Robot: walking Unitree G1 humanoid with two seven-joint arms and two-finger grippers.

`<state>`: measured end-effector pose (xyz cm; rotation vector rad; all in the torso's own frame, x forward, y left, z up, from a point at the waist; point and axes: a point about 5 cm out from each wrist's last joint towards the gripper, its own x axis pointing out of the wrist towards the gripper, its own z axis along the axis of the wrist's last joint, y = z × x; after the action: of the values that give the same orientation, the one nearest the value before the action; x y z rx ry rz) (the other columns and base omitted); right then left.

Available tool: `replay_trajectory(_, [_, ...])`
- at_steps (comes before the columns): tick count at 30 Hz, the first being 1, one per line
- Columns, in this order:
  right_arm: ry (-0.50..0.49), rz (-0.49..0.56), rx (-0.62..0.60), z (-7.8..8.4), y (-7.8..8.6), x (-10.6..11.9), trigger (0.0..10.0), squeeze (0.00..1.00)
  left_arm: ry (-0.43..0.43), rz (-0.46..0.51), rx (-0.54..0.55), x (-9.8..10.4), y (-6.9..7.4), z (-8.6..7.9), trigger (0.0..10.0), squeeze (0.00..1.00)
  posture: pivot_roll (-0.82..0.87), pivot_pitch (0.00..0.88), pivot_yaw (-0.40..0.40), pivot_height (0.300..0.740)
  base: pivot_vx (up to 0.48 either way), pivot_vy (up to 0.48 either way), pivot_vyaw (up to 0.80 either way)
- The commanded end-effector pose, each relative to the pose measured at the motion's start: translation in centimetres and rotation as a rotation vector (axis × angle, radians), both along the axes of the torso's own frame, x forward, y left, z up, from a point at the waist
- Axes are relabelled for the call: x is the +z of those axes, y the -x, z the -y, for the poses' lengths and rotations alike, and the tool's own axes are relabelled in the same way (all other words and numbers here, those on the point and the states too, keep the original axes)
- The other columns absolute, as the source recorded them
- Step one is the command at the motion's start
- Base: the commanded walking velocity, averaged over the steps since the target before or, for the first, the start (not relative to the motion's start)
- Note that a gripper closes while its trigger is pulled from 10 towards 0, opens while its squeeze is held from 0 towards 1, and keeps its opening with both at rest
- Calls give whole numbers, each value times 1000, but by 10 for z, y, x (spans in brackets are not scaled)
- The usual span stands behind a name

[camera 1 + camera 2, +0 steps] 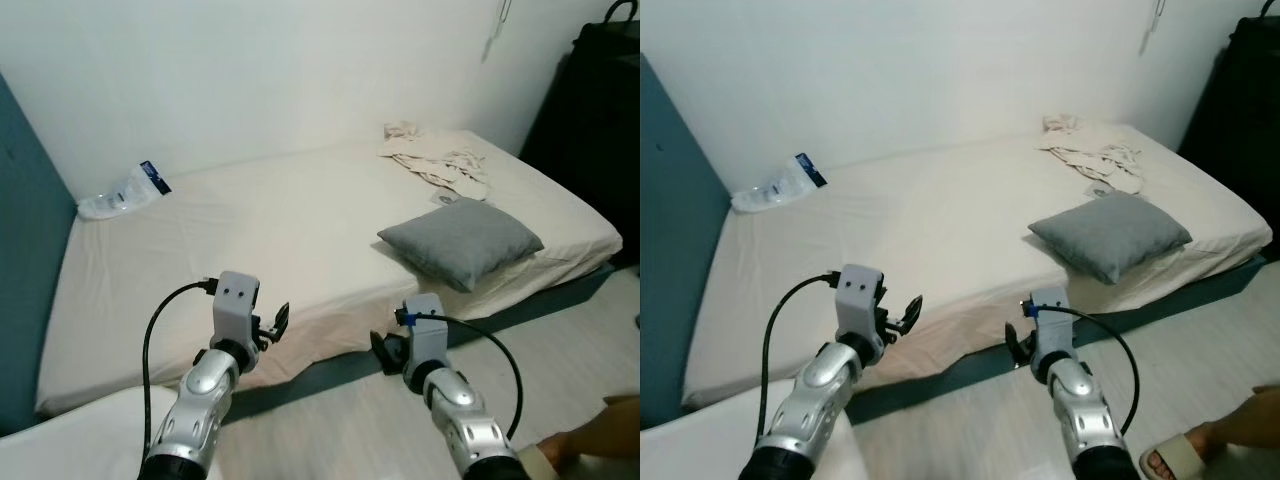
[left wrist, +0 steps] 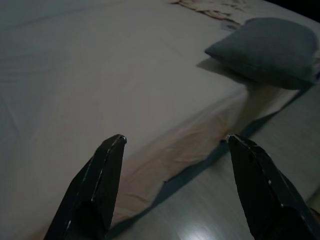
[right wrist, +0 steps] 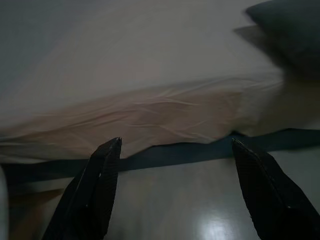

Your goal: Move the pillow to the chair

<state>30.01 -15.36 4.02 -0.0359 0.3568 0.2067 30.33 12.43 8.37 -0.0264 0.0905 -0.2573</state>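
We are standing off the long front edge of the bed [image 1: 250, 240], both arms raised ahead of us over the floor and neither yet reaching the mattress. The left gripper [image 2: 172, 142] is spread wide and holding nothing, its fingers framing the sheet's hanging hem; the right gripper [image 3: 175, 145] is equally wide and empty, pointing at the blue base under the front edge. The grey pillow [image 1: 460, 240] is lying flat near the front right corner of the bed, slightly overhanging the edge, well apart from both grippers and off to our right. We judge that it is sitting there within easy reach from the floor side, so the arms are being held up and open in readiness while we are closing in on it. Behind the pillow, toward the far right corner, crumpled pale cloth [image 1: 440, 160] is lying loose, and a plastic bag [image 1: 125, 190] is resting at the far left corner by the wall. A person's sandalled foot [image 1: 1200, 450] is showing on the floor at our right. We are seeing part of a white chair at our lower left.
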Motion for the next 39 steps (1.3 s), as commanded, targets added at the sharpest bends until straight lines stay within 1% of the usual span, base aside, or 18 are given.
replay_trajectory(1, [-2,-16,-6,3,2,-3,10000,0,-2,-2,-2,0,1,-1,10000,0,21,81,38,717,352,0,0])
replay_trajectory(7, [-20,-23,-7,4,3,-4,10000,0,-1,-5,-3,-1,0,1,10000,0,24,85,38,717,354,0,0])
replay_trajectory(13, [-21,-26,-3,3,5,-6,10000,0,1,-5,-2,-2,4,-2,10000,0,21,83,39,717,356,0,-800])
replay_trajectory(22, [-17,-30,-7,4,3,-4,10000,0,3,-5,-3,0,1,-1,10000,0,18,84,38,717,355,0,0])
replay_trajectory(38, [-21,-34,0,3,5,-4,10000,0,5,-7,-4,-1,2,1,10000,0,18,90,36,717,355,0,0])
replay_trajectory(39, [-9,-39,8,2,5,-4,10000,0,5,-7,-4,-1,2,1,10000,0,18,89,36,717,356,0,0])
